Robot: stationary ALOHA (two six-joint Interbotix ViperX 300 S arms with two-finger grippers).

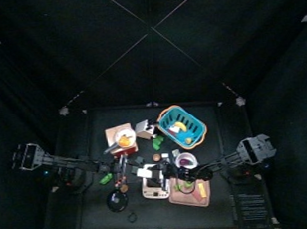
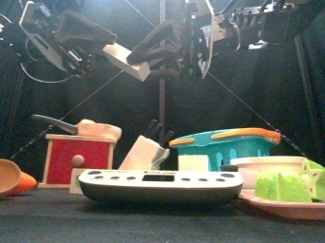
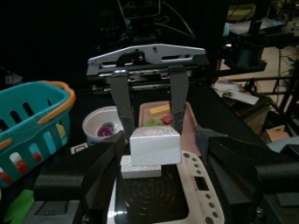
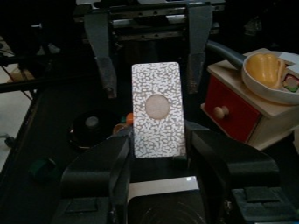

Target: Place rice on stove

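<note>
The rice is a white speckled box (image 4: 158,109) held in the air above the stove (image 2: 159,185), a flat black-and-white unit with a row of buttons at the table's front. My right gripper (image 4: 160,162) is shut on the box's near end, its jaws pressed against both sides. My left gripper (image 3: 163,175) faces it from the other side with its jaws closed on the box's (image 3: 152,144) far end. In the front view the box (image 2: 124,54) hangs tilted between the two arms. The stove (image 3: 152,199) lies directly beneath.
A teal basket (image 2: 226,147) stands behind the stove on the right. A red box with a cream bowl on it (image 2: 76,157) is on the left, and a knife block (image 2: 146,150) stands between them. A plate of green pieces (image 2: 290,185) sits at front right.
</note>
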